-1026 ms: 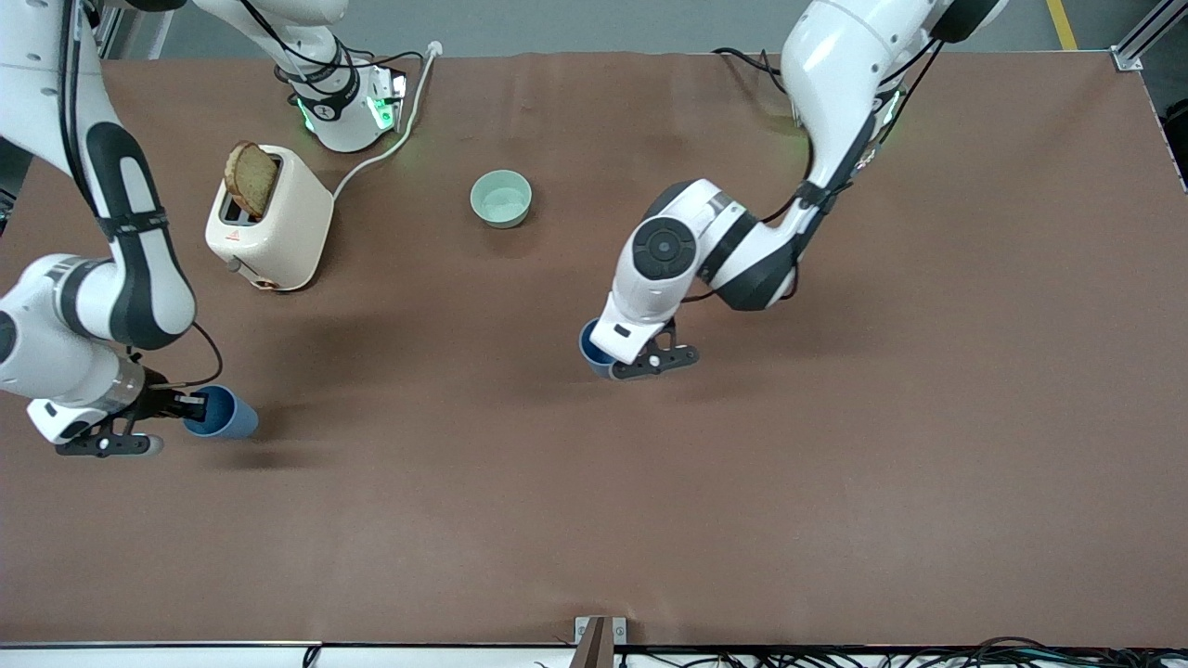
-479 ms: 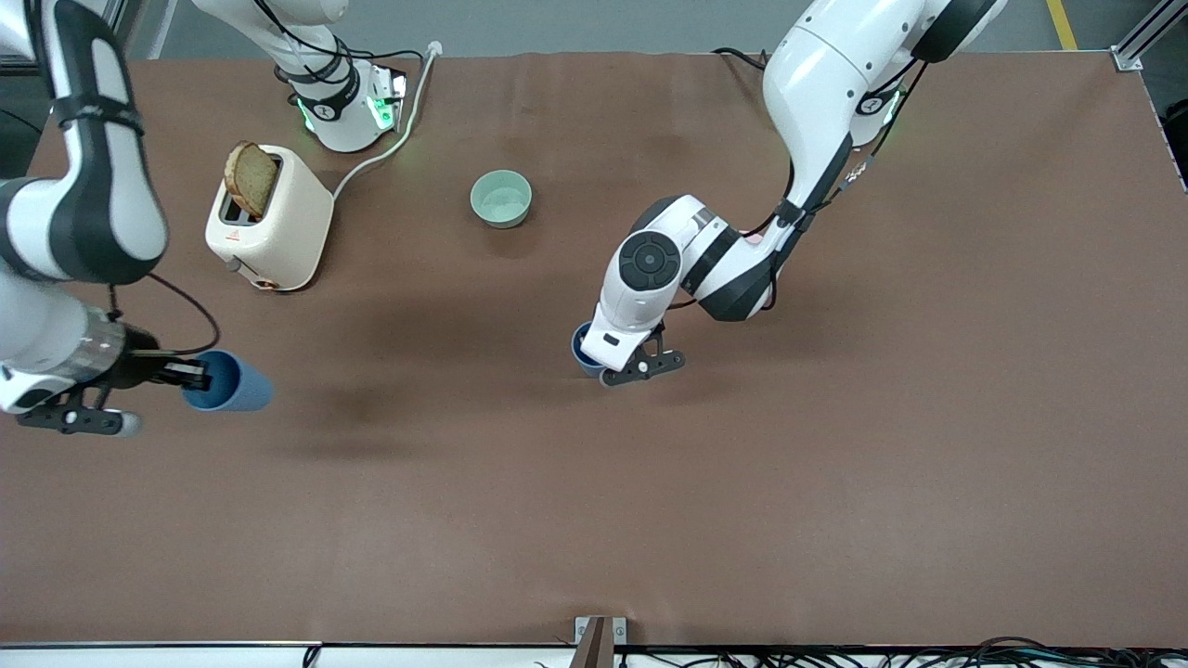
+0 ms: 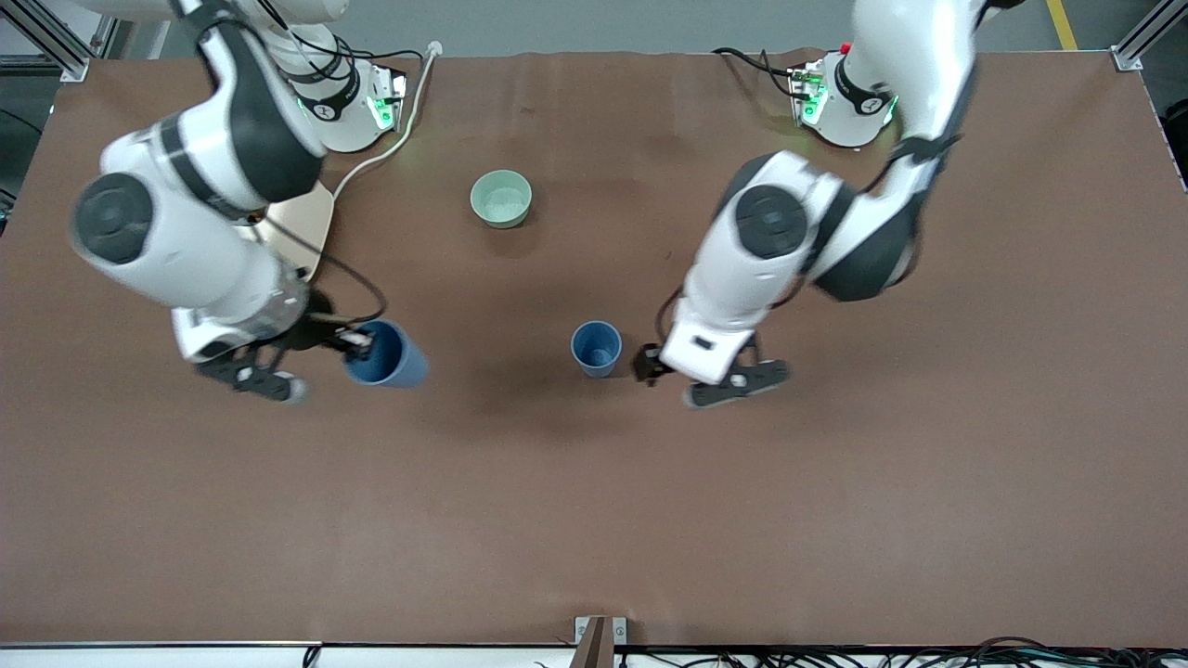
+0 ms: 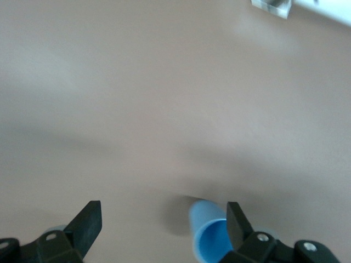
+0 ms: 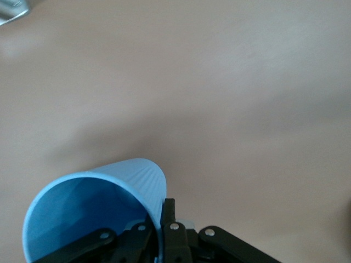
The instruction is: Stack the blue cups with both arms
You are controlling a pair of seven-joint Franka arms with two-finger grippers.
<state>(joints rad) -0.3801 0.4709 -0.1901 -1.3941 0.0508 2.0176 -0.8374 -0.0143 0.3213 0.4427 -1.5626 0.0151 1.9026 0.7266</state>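
Two matte blue tapered cups (image 3: 596, 348) (image 3: 385, 353) (handleless, taller than wide)

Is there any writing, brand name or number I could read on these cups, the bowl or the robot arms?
None can be read.
Held blue cup in the right gripper: plain, no print.
Standing blue cup beside the open left gripper: plain.
Mint-green bowl: plain.
Right arm's base: a small round mark, too small to read.
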